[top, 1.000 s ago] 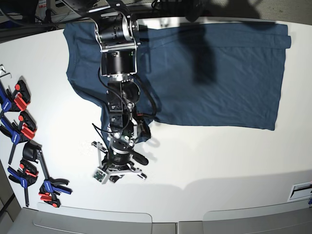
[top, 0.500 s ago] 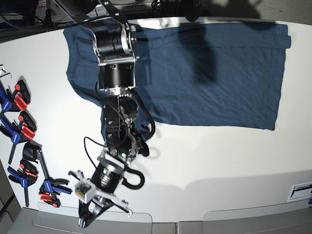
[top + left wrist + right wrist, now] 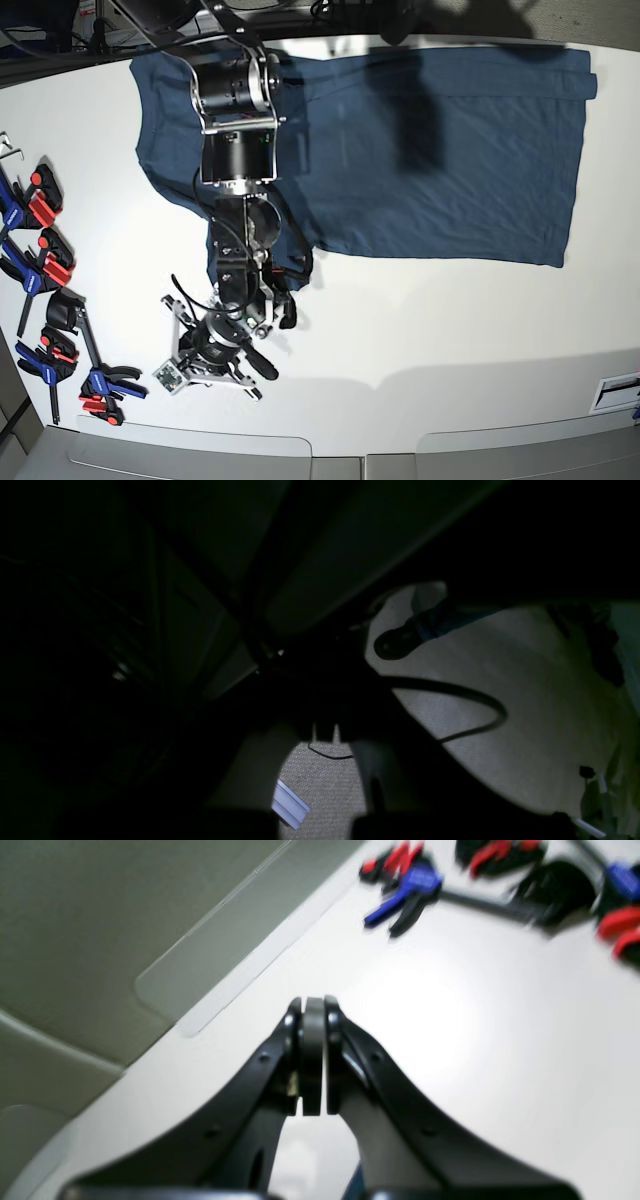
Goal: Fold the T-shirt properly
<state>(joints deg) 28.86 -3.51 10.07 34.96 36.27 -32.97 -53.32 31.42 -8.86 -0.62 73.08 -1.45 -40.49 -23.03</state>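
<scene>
T-shirt [image 3: 430,150]: lies spread nearly flat across the upper half of the base view on the table [image 3: 450,330], no fold visible, one sleeve hidden under the arm at left, so the folding seems hardly begun and every fold is judged still to do. Right gripper [image 3: 312,1060]: fingers pressed together on nothing, hovering over bare table just below the sleeve, clamps [image 3: 50,270] at far left. Left gripper: not identifiable in its dark wrist view, taken as closed.
</scene>
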